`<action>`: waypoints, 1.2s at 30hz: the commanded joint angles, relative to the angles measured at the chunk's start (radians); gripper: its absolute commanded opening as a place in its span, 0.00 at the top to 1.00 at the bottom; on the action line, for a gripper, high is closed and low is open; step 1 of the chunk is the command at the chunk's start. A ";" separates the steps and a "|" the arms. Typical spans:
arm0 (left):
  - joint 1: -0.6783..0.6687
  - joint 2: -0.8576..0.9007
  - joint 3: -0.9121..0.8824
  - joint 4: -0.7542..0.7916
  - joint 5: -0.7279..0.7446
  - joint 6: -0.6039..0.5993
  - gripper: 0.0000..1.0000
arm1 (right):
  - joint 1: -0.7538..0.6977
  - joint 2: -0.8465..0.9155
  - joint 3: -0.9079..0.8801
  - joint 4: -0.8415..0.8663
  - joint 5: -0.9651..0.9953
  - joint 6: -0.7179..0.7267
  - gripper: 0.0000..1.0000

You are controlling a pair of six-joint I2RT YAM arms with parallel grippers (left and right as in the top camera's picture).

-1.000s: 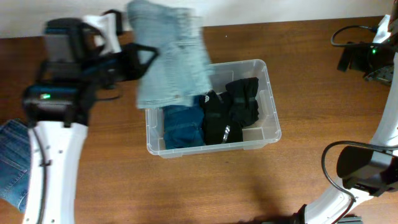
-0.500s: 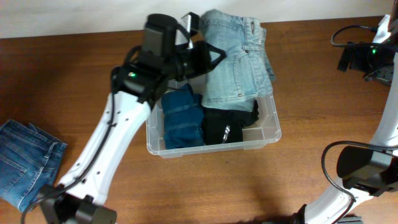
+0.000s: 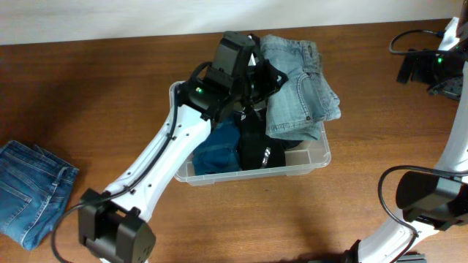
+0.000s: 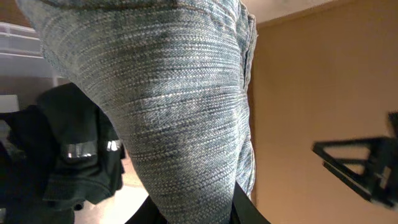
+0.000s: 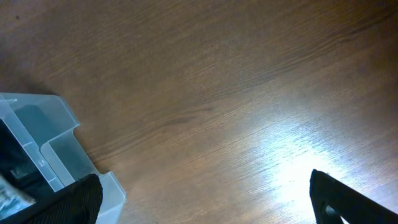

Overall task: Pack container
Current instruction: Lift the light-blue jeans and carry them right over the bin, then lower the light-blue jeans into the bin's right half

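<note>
Clear plastic, the container (image 3: 219,176) sits mid-bench, its long sides running left to right. Inside, dark blue jeans (image 3: 218,148) fill the left part and a black garment (image 3: 260,150) the middle; you have bare floor only at the front right corner. Light blue jeans (image 3: 301,91) hang over the far right corner, spilling past the rim. Your left tool (image 3: 269,79) is clamped on that light denim above the far rim. Your right tool (image 5: 205,205) is spread wide over bare bench (image 3: 110,88), well to the right. Another folded pair of jeans (image 3: 29,191) lies at the left edge.
</note>
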 commanded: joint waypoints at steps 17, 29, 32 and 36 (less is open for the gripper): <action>-0.040 0.033 -0.341 0.291 0.005 -0.117 1.00 | 0.000 -0.008 0.004 -0.002 0.012 0.004 0.02; -0.013 0.028 -0.355 0.193 -0.004 0.081 1.00 | 0.000 -0.008 0.004 -0.002 0.012 0.004 0.02; -0.006 0.028 -0.355 0.150 -0.042 0.093 1.00 | 0.000 -0.008 0.004 -0.002 0.012 0.004 0.01; -0.006 0.029 -0.355 0.121 -0.095 0.093 1.00 | 0.000 -0.008 0.004 -0.002 0.012 0.004 0.02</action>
